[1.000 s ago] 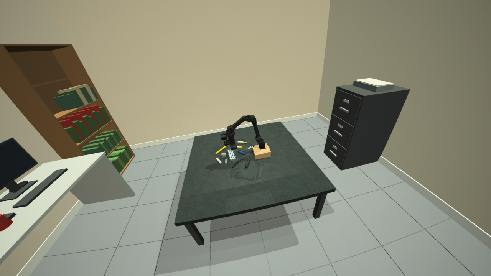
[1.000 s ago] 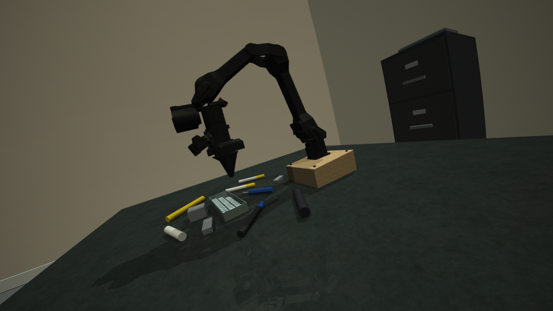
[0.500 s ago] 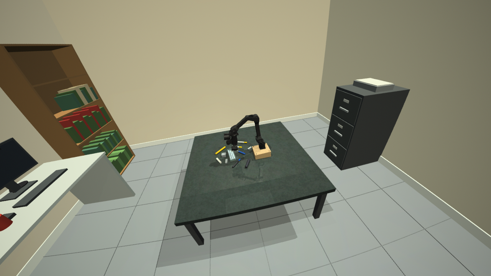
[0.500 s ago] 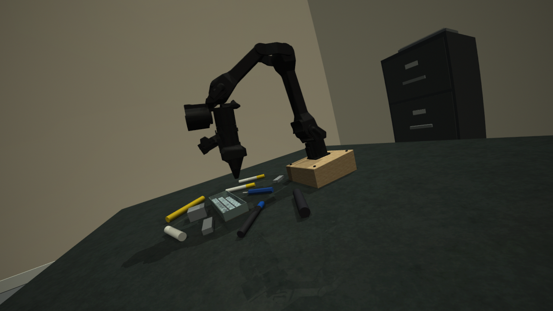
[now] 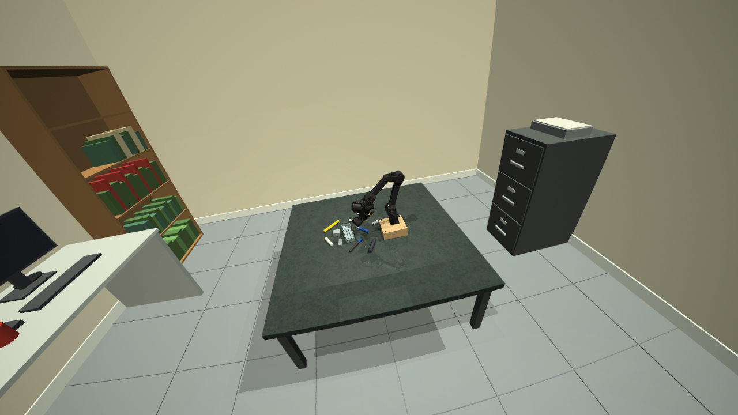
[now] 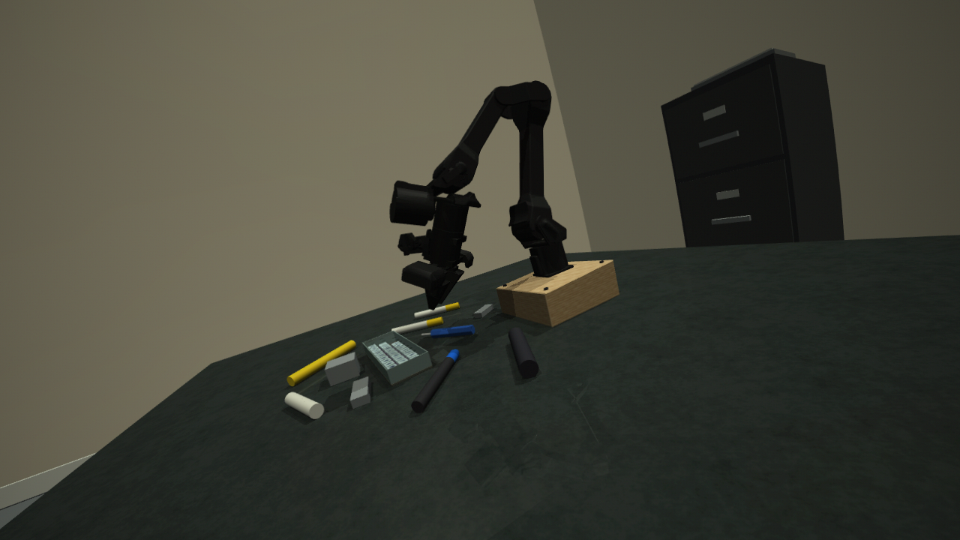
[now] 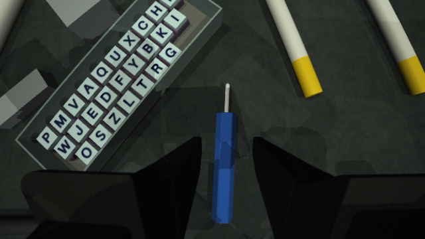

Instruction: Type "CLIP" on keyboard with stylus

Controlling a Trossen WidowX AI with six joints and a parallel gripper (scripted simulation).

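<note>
The claw [image 5: 357, 222] [image 6: 433, 307] [image 7: 227, 143] is hanging over the desk [image 5: 319, 304] [image 6: 671, 403] [image 7: 282, 109] with its fingers spread, pinching nothing. The stylus [image 5: 364, 230] [image 6: 454, 331] [image 7: 224, 189] is lying on the desk beneath it, and in the wrist view its blue handle is showing between the two fingers, with a gap on each side.

The keyboard [image 5: 347, 233] [image 6: 408, 370] [image 7: 133, 65] is sitting near the stylus tip. In the wrist view its far corner is running out of the top edge, cutting off the N key [image 7: 172, 2], while C [image 7: 143, 25], L [image 7: 126, 100], I [image 7: 175, 18] and P [image 7: 46, 137] are all showing. From outside, the letters are blurring beyond reading.

Two white-and-yellow pens are losing their white ends past the wrist view's top edge; from the top, the claw is partly hiding them. Two grey blocks are being cropped in the wrist view, and a dark strip [image 7: 16, 226] is peeking in behind the left side of the claw, too little showing to name. In the top view, a monitor [image 5: 23, 242] and a red thing [image 5: 7, 334] are being cut off at the left edge.
</note>
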